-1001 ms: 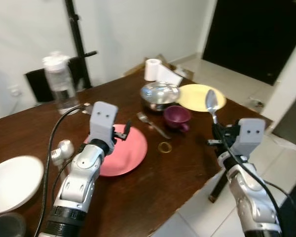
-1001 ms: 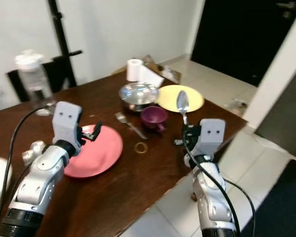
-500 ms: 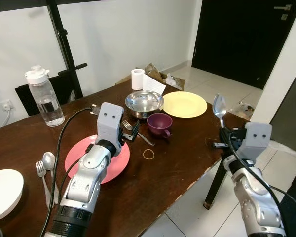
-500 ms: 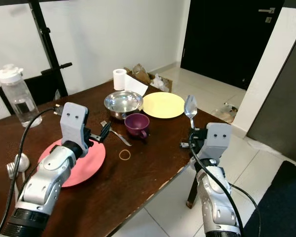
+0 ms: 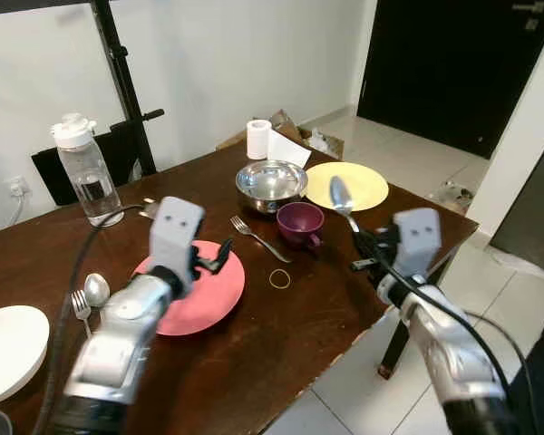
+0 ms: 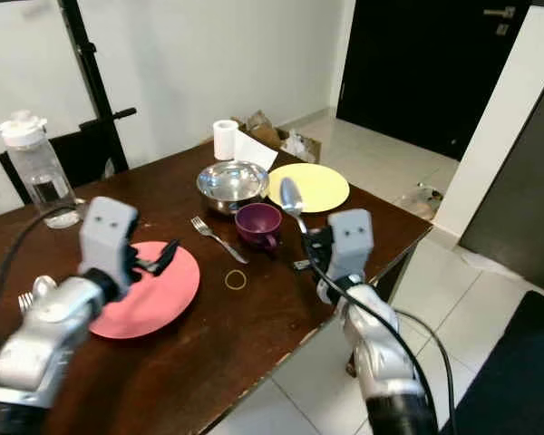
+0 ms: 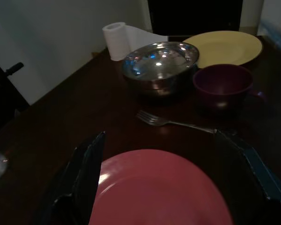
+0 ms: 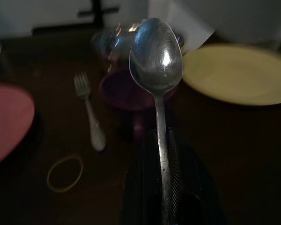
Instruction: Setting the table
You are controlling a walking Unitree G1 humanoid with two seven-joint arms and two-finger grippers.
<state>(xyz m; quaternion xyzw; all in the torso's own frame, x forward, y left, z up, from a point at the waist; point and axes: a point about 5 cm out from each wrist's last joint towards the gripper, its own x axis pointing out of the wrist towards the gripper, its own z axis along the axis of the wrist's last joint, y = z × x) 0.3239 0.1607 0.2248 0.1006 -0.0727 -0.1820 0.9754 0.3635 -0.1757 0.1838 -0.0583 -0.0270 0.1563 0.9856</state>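
Note:
My right gripper (image 5: 364, 248) is shut on the handle of a steel spoon (image 5: 340, 194), which stands upright with its bowl up. It hovers over the table's right side, just right of a purple cup (image 5: 299, 222). In the right wrist view the spoon (image 8: 157, 58) rises in front of the cup (image 8: 126, 90) and a yellow plate (image 8: 234, 72). My left gripper (image 5: 219, 256) is open and holds nothing, above the right rim of a pink plate (image 5: 199, 294). A fork (image 5: 258, 237) lies between the pink plate and the cup.
A steel bowl (image 5: 271, 181), the yellow plate (image 5: 358, 184) and a paper roll (image 5: 258, 138) are at the far side. A rubber band (image 5: 279, 278) lies mid-table. A water bottle (image 5: 83, 172), a spoon and fork (image 5: 89, 297) and a white plate (image 5: 9, 349) are on the left. The table edge (image 5: 408, 272) is near my right arm.
The camera has shifted. My right gripper has carried the spoon leftward, from beyond the table's edge to over the table beside the purple cup. The left gripper stays open by the pink plate.

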